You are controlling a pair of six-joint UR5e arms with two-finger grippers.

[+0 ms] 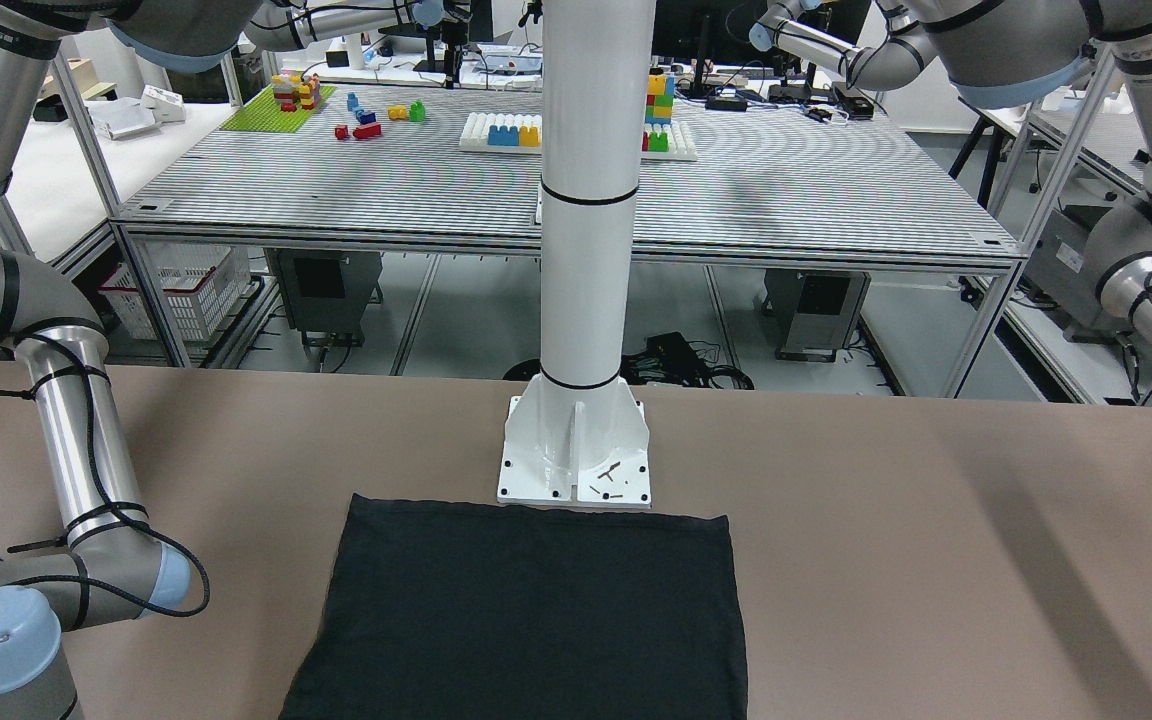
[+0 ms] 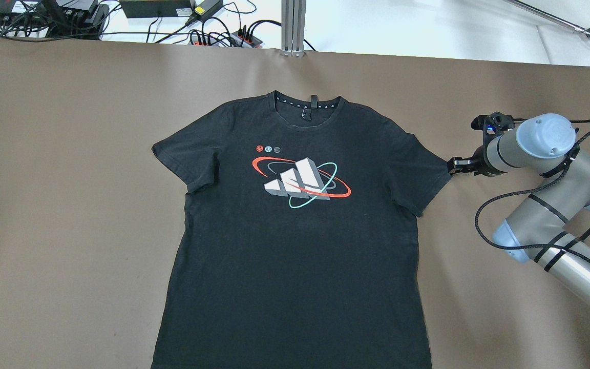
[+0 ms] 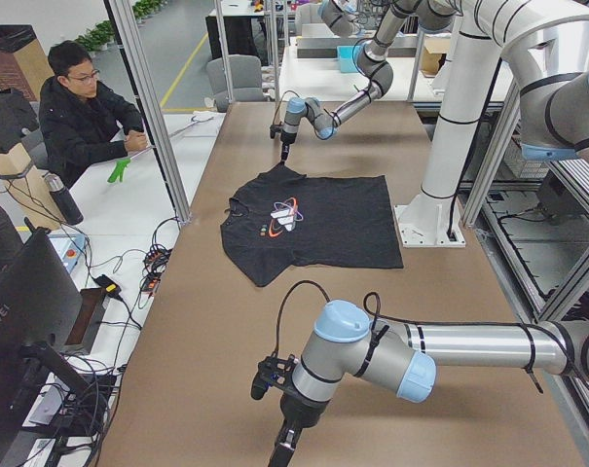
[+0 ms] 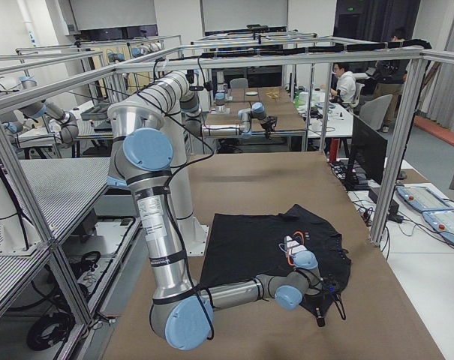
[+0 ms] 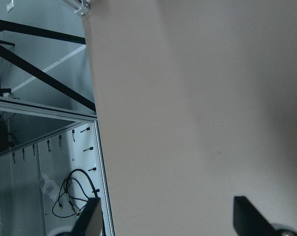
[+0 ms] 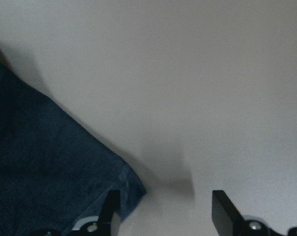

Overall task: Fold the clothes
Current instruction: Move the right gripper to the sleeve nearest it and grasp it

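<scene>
The clothes are one black T-shirt [image 2: 295, 256] with a red, white and teal chest print [image 2: 300, 177]. It lies flat and face up on the brown table, collar toward the far edge. My right gripper [image 2: 452, 166] hovers at the tip of the shirt's right-hand sleeve [image 2: 425, 171]. In the right wrist view it [image 6: 165, 216] is open, and the sleeve corner [image 6: 104, 177] lies just beside one finger [image 6: 111, 209]. My left gripper [image 5: 168, 221] is open over bare tabletop near the table's end, far from the shirt [image 3: 313, 219].
The white pillar's base plate [image 1: 576, 465] touches the shirt's hem at the robot's side. Cables and power strips [image 2: 213, 31] line the far edge. A person [image 3: 80, 107] sits at a desk beyond the table's long side. Bare brown tabletop [image 2: 59, 205] surrounds the shirt.
</scene>
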